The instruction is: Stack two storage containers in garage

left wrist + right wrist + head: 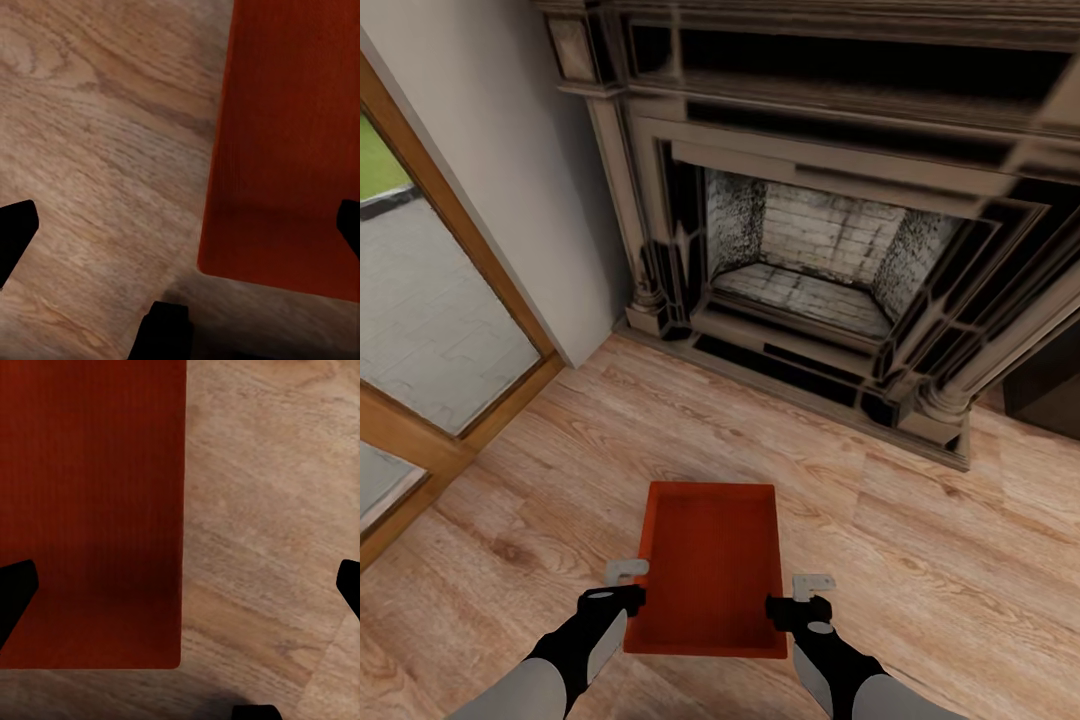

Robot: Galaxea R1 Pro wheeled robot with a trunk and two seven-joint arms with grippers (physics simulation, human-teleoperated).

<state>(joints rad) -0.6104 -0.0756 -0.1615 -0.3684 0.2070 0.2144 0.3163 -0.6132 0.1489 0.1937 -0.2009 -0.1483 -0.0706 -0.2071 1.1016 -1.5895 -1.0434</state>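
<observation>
Red-orange open-topped storage container (711,568)

The storage container (712,570) is a plain, unpatterned red-orange, darker inside, and it lies on a floor (920,560) of light honey-brown planks streaked with darker wavy grain. The fireplace (810,240) is grey-beige stone edged with black bands, its firebox lined with pale, mottled grey brick. The left claw (626,585) and right claw (808,592) have black fingertips on black wrists.
</observation>
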